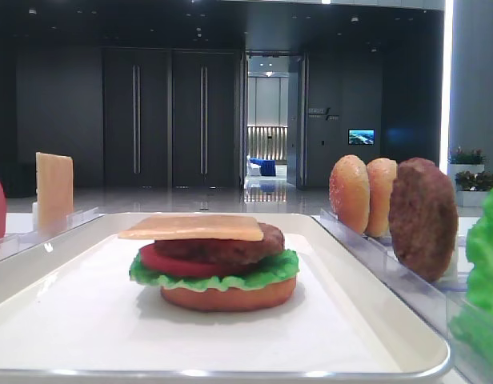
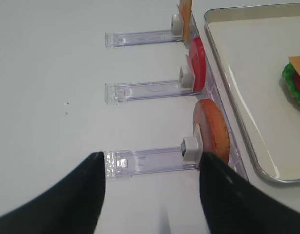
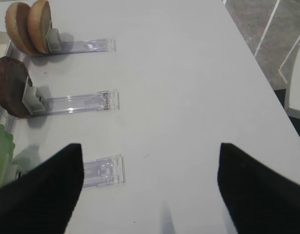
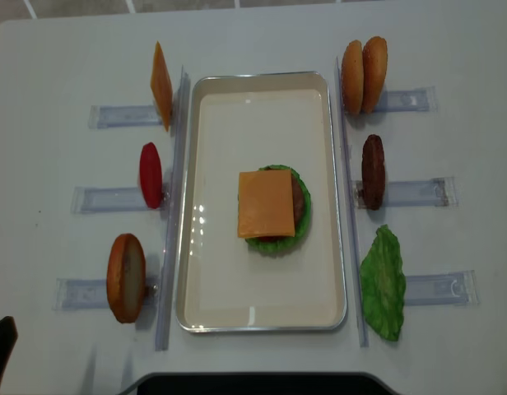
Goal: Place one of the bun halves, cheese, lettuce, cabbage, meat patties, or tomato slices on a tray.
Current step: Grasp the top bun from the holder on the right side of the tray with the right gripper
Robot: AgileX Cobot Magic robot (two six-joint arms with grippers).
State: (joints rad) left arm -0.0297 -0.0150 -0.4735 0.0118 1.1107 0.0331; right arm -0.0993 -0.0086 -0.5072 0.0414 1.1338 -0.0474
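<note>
The burger on the tray (image 4: 196, 206) is stacked up to the cheese (image 4: 266, 203), so a bun top looks next. Two domed buns (image 3: 29, 27) stand on edge in a clear rack (image 3: 86, 46), well ahead and to the left of the right gripper (image 3: 150, 187), whose jaws are spread wide and hold nothing. The left gripper (image 2: 150, 187) is a bit narrower and empty. The bun looks light, foamy and matte — likely slippery, so I'd pinch it across its flat faces, near the top edge.
</note>
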